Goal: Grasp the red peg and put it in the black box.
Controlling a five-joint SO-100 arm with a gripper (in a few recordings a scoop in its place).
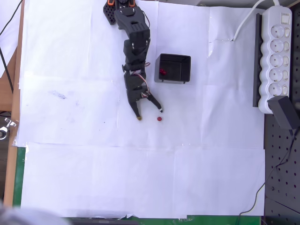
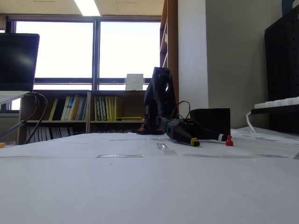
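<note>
The black robot arm's two-finger gripper [image 1: 150, 113] hangs low over the white paper-covered table [image 1: 93, 164], and its fingers are spread wide apart, holding nothing. The tiny dark-red peg [image 1: 159, 118] stands on the paper just below the right fingertip in the overhead view. The small square black plastic box [image 1: 173, 68] sits farther up, right of the arm.

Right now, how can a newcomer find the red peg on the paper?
Find the black box beside the arm. Below it in the overhead view, the open gripper points down. The red peg, a tiny red dot, stands by its right fingertip, outside the box.
</note>
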